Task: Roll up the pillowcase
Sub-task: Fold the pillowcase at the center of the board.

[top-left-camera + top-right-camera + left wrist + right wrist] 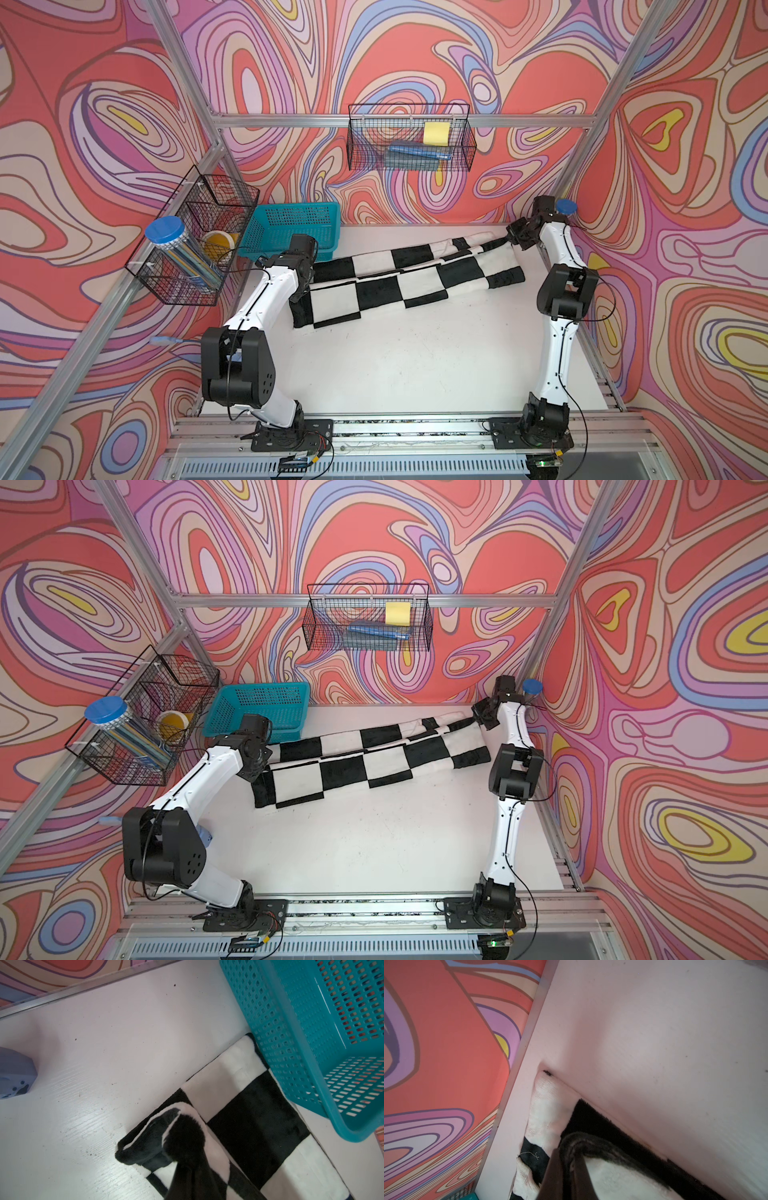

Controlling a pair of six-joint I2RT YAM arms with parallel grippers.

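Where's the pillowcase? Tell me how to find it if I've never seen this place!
Start at the big white table. Across its far half, next to the teal basket, lies the pillowcase, a long floppy cloth. It is the only thing with big black and white checkerboard squares.

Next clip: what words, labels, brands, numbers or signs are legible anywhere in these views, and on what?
None readable.
The yellow note looks blank.
Any print on the blue pack below it or on the jar is too small and blurred.
The pillowcase and teal basket bear no text.
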